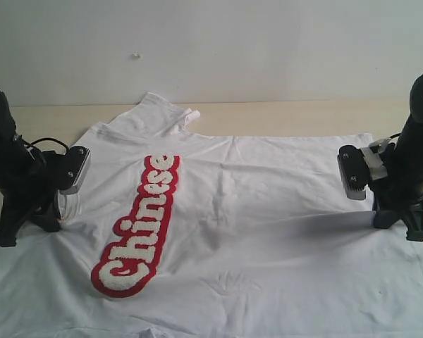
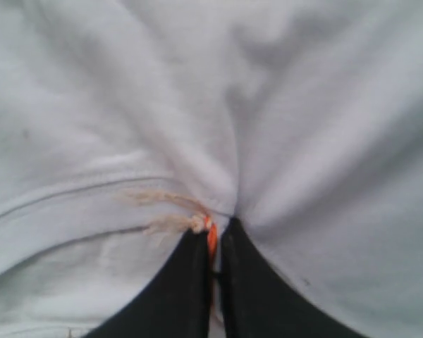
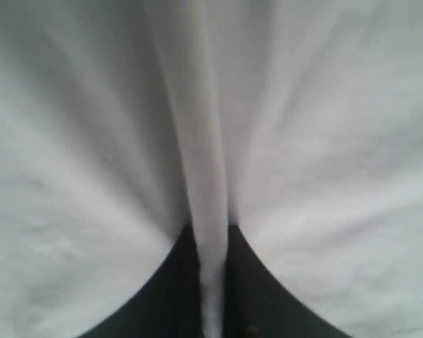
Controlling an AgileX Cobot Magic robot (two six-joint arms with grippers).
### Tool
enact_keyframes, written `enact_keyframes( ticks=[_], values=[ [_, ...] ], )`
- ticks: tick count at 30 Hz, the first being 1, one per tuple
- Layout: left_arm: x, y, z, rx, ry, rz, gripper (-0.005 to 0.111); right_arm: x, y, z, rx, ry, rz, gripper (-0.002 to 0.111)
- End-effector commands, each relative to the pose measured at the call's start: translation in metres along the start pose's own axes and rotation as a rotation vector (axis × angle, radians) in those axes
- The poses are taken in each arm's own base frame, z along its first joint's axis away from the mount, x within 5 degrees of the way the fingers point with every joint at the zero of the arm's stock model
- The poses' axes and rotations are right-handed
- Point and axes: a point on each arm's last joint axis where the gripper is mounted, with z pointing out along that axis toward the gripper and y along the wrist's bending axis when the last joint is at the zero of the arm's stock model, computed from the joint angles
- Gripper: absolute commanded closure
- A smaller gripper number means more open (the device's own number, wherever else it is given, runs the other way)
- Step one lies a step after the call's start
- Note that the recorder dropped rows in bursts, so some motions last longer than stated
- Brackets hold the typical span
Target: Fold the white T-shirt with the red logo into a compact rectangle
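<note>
White cotton covers most of the pale desk: the white T-shirt lies spread flat and face up, one sleeve flopped out at the far side and its near part running off the bottom of the exterior view. At the left edge of the garment, the left gripper has its jaws closed on a pinch of cloth at the banded neckline. The small orange tag is caught between them, a few frayed threads lie just beside, and the fabric puckers toward the pinch. Next along, the red logo, a fuzzy strip with puffy white letters reading "Chinese", runs from near to far across the chest, flat and uncovered. Beyond it lies a broad plain stretch of the body, marked only by shallow creases. At the right, near the shirt's opposite edge, the right gripper has its jaws closing on a raised ridge of white fabric. The shirt looks light, thin and limp. It should sag between the two holds rather than keep any shape, and it may drag and bunch on the desk. The edges appear the best places to take hold, since the neck band and stitched borders give more bite, while a thin single-layer pinch could slip free. The patch seems thicker and stiffer than the cloth around it, so fold lines would likely sit better beside it than through it.
</note>
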Motion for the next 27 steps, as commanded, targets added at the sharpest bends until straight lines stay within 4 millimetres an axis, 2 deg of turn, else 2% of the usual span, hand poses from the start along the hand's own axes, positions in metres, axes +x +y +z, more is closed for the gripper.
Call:
enact_keyframes(
  ticks=[1, 8, 11, 15, 23, 27],
  values=[
    [0.004, 0.01, -0.001, -0.135, 0.035, -0.034, 0.107, 0.001, -0.006, 0.006, 0.061, -0.002, 0.0, 0.108],
    [0.001, 0.02, -0.042, -0.274, 0.045, -0.073, 0.107, 0.002, -0.007, -0.034, 0.172, 0.002, 0.005, 0.108],
    [0.002, 0.019, -0.063, -0.297, 0.062, -0.106, 0.107, 0.006, -0.011, -0.062, 0.268, 0.049, 0.016, 0.108],
    [0.008, 0.015, -0.093, -0.364, 0.057, -0.159, 0.107, 0.009, -0.014, -0.103, 0.366, 0.075, 0.048, 0.108],
    [0.03, -0.002, -0.165, -0.56, 0.03, -0.316, 0.107, 0.014, -0.002, -0.145, 0.436, 0.11, 0.025, 0.108],
    [0.03, -0.012, -0.196, -0.672, -0.007, -0.387, 0.107, 0.017, 0.008, -0.169, 0.499, 0.11, 0.077, 0.108]
  ],
)
